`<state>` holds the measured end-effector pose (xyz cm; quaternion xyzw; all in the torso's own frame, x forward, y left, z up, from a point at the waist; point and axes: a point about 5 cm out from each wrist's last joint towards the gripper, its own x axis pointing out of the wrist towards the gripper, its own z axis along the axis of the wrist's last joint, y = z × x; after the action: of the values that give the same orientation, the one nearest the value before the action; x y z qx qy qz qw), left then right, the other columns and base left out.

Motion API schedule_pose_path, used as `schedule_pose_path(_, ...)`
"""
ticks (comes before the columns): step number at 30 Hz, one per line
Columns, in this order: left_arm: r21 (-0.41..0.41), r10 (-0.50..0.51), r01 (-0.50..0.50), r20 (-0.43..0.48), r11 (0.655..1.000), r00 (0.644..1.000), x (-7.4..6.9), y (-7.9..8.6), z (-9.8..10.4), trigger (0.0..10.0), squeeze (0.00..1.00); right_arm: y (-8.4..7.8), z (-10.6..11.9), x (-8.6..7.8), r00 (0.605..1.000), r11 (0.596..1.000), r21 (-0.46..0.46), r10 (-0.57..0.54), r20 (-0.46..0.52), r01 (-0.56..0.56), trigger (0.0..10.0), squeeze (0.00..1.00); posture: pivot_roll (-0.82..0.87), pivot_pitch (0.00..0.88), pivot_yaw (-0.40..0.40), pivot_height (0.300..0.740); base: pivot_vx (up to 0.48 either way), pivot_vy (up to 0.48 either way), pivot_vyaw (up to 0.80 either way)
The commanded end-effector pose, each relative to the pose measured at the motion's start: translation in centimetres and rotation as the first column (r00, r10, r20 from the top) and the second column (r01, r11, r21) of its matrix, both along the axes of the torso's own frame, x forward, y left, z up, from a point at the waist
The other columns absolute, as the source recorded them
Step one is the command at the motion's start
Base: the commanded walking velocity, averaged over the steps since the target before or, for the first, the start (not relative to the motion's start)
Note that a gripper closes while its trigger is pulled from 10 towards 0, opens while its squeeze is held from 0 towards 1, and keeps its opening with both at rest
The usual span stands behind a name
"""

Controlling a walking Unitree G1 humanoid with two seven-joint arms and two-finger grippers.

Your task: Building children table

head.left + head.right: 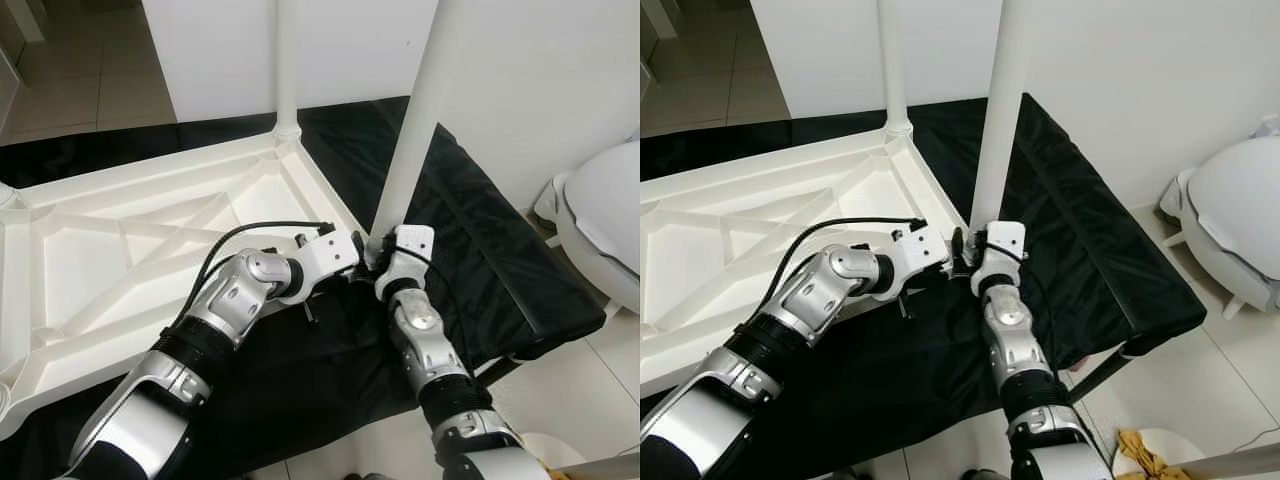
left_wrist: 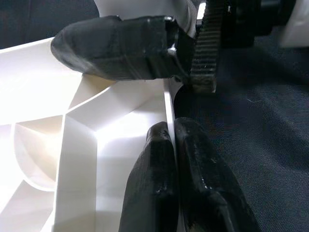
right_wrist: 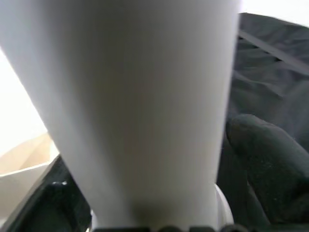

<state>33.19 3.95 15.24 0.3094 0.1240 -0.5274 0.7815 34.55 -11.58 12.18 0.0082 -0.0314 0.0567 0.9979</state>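
Observation:
A white plastic table top (image 1: 150, 250) lies upside down on a black cloth, its ribbed underside facing up. One white leg (image 1: 287, 60) stands upright in the far corner. A second white leg (image 1: 420, 110) stands at the near right corner, and my right gripper (image 1: 385, 252) is shut around its base; one black finger (image 3: 270, 164) shows beside the leg (image 3: 135, 96). My left gripper (image 1: 358, 250) sits right beside it at the same corner, its fingers (image 2: 149, 183) pinched on the table's thin rim (image 2: 167, 101).
The black cloth (image 1: 490, 260) covers a low bench that ends at right. A white rounded object (image 1: 610, 220) stands on the tiled floor to the right. A white wall (image 1: 520, 60) rises behind. A yellow rag (image 1: 1140, 450) lies near my feet.

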Motion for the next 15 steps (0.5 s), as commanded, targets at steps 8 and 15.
schedule_pose_path(8, 0.053, -0.007, 0.007, -0.019, 0.999, 1.000, -0.2, 0.5, -0.9, 10.0, 0.00, -2.9, -1.3, 0.1, 0.994, 0.996, -0.034, 0.084, -0.071, -0.086, 10.0, 0.00, -0.05, 0.072, 0.019, 0.740, 0.000, 0.000, 0.00)
schedule_pose_path(15, 0.060, -0.011, 0.012, -0.016, 0.998, 1.000, -0.1, 0.6, -0.8, 10.0, 0.00, -2.5, -0.3, 0.4, 0.936, 0.928, -0.125, 0.351, -0.029, -0.352, 10.0, 0.00, -0.04, 0.059, 0.023, 0.740, 0.000, 0.000, 0.00)
